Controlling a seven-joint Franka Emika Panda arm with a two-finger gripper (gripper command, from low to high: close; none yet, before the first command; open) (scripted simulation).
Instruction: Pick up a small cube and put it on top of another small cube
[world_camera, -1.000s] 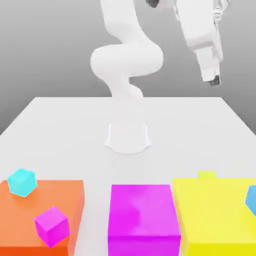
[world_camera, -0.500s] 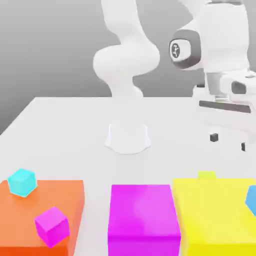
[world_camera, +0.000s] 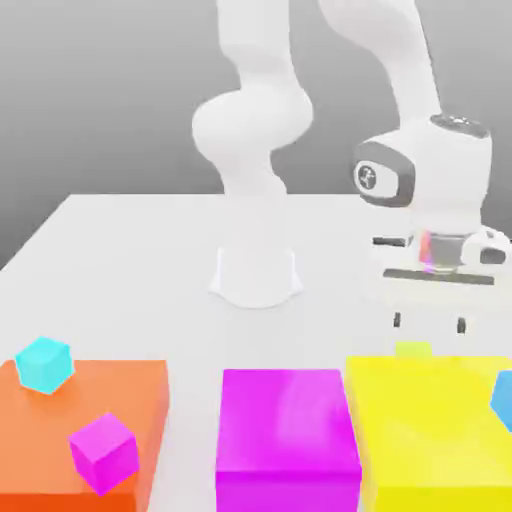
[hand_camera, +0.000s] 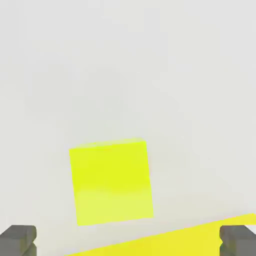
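Best to lower the pincer (world_camera: 428, 323) straight down, its two fingers passing either side of the small cube (world_camera: 412, 350) and not nudging it. The pincer is spread fully and holds nothing. The small cube sits on the worktop (world_camera: 140, 250) just below it, beside the yellow block (world_camera: 430, 420).

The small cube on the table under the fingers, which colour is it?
Lime-yellow small cube, best seen in the hand view.

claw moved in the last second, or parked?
Yes. In the exterior view the claw has come down from high above the table to just over the small lime-yellow cube, jaws open, behind the large yellow block.
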